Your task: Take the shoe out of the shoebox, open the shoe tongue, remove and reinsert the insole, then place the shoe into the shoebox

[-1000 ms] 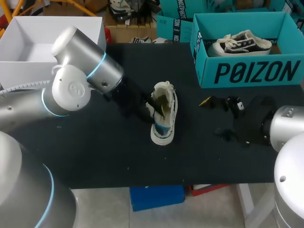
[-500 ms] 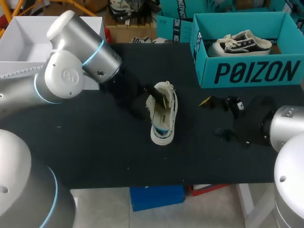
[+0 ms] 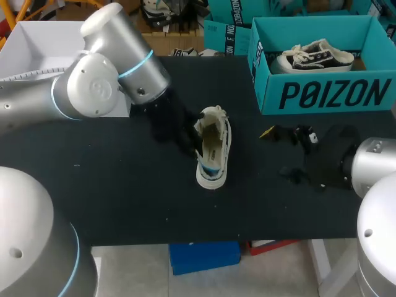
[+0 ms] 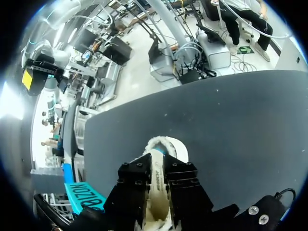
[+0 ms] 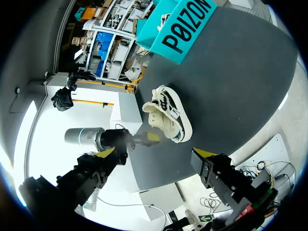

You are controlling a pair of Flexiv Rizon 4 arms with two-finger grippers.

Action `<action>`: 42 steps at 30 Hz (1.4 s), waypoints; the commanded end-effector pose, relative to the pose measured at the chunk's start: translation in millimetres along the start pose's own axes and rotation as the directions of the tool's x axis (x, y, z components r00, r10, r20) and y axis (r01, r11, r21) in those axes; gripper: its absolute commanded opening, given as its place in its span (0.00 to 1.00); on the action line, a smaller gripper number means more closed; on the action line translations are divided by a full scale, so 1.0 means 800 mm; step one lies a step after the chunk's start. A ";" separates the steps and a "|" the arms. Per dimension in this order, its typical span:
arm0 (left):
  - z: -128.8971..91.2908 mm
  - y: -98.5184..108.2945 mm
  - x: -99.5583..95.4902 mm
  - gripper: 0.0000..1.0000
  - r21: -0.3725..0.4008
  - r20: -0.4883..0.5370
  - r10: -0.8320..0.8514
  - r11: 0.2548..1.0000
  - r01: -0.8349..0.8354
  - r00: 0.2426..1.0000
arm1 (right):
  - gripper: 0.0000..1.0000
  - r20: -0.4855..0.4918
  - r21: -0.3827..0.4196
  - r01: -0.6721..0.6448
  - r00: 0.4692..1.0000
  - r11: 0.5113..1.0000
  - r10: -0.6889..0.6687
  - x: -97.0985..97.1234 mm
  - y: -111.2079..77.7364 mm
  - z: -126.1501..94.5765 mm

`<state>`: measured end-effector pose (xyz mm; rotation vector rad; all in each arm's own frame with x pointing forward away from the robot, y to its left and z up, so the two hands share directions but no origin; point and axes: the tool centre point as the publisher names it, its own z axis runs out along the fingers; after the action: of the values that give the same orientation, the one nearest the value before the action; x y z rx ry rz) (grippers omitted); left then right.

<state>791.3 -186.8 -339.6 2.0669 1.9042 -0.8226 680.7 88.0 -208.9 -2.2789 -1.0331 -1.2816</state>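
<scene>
A white shoe (image 3: 213, 151) lies on the black table, mid-table, its opening turned toward my left arm. My left gripper (image 3: 197, 137) is at that opening. In the left wrist view its black fingers (image 4: 137, 185) stand close together with a cream strip of the shoe (image 4: 159, 149) pinched between them; whether that strip is tongue or side wall I cannot tell. My right gripper (image 3: 281, 154) rests to the right of the shoe, wide open and empty, with the shoe (image 5: 168, 113) ahead of it in its own view (image 5: 153, 155). The teal shoebox (image 3: 322, 93) stands at the back right.
A black-and-white shoe (image 3: 315, 57) lies inside the teal shoebox (image 5: 185, 29). A white open box (image 3: 37, 62) stands at the back left, behind my left arm. Bare black tabletop (image 3: 124, 198) spreads in front of the shoe toward the near edge.
My left gripper's fingers drew closer together at the shoe's opening, while the left arm shifted slightly. The shoe and my right arm stayed put.
</scene>
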 end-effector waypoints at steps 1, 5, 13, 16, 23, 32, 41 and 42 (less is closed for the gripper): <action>0.014 0.005 0.002 0.00 0.008 -0.023 0.004 1.000 -0.004 1.000 | 1.00 -0.028 0.131 -0.038 0.999 0.991 0.042 -0.010 0.000 -0.006; 0.021 0.003 0.003 0.00 0.018 -0.051 0.016 1.000 -0.015 0.999 | 1.00 -0.028 0.131 -0.038 0.999 0.991 0.042 -0.010 0.000 -0.006; 0.038 0.009 0.011 0.00 0.025 -0.075 0.019 1.000 -0.017 0.997 | 1.00 -0.028 0.131 -0.038 0.999 0.991 0.042 -0.010 0.000 -0.006; 0.043 0.010 0.017 0.00 0.026 -0.084 0.012 1.000 -0.010 0.996 | 1.00 -0.028 0.131 -0.038 0.999 0.991 0.042 -0.010 0.000 -0.006; 0.057 0.012 0.025 0.00 0.032 -0.103 0.004 0.999 0.000 0.995 | 1.00 -0.028 0.131 -0.038 0.999 0.991 0.042 -0.010 0.000 -0.006; 0.063 0.022 0.019 0.00 0.040 -0.117 0.008 0.999 -0.004 0.993 | 1.00 -0.028 0.131 -0.038 0.999 0.991 0.042 -0.010 0.000 -0.006; 0.043 0.024 0.000 0.00 0.035 -0.115 0.025 0.999 -0.021 0.993 | 1.00 -0.028 0.131 -0.038 0.999 0.991 0.042 -0.010 0.000 -0.006; 0.040 0.022 -0.001 0.00 0.037 -0.121 0.032 0.999 -0.028 0.992 | 1.00 -0.028 0.131 -0.038 0.999 0.991 0.042 -0.010 0.000 -0.006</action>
<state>799.7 -207.9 -376.8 2.1923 1.9265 -0.7573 680.7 88.0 -208.9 -2.2789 -1.0334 -1.2816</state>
